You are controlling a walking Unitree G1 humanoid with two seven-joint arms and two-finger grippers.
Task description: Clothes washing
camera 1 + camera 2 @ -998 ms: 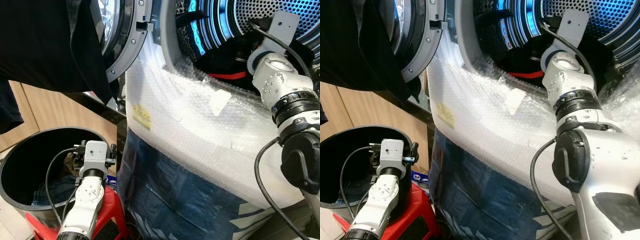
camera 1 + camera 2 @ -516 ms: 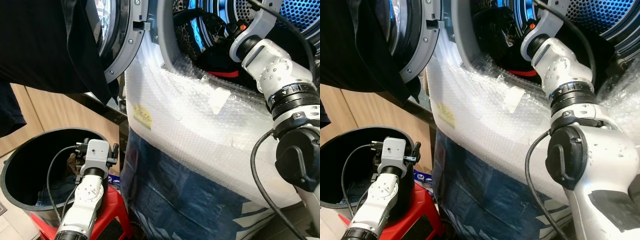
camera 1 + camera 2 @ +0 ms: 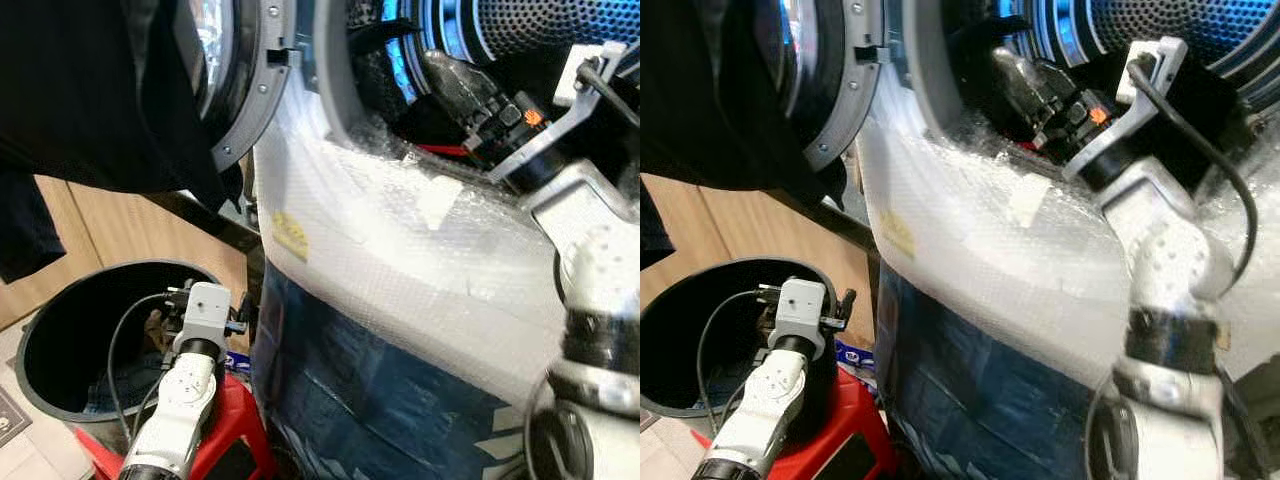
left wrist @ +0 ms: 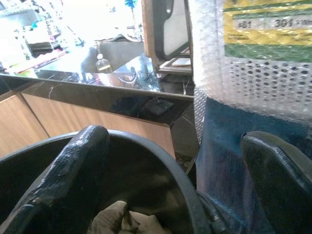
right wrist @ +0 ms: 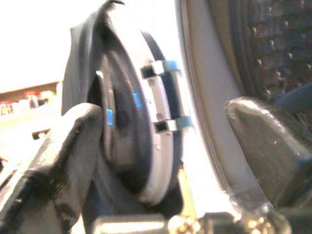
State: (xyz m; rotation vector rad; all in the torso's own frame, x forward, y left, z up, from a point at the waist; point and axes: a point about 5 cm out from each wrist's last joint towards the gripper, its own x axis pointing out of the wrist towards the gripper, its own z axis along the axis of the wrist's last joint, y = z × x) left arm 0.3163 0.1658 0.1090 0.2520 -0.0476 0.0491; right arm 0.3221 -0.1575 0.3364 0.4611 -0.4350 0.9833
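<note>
Hovering at the near rim of the black laundry bin, the left gripper hangs with its two black fingers spread wide and nothing between them, a crumpled pale cloth lying just below and between the fingertips inside the bin, beside what looks like a blue denim piece deeper in. The bin stands on a red stool just beside the washing machine, whose front is wrapped in bubble wrap over a blue cover. A black garment drapes over the open round door above the bin. Farther in, the right gripper reaches over the drum's lip, its fingers apart and holding nothing in the wrist view, which looks back at the door. Dark laundry with a red edge lies on the drum floor just under it. The count: one bin, one stool, one machine, two grippers, both empty-handed; at least two items in the bin, and a dark heap in the drum too tangled to number. The next pick most likely falls to the left arm, which is the nearer one, with the cloth straight below its claw; its long axis cannot be told.
</note>
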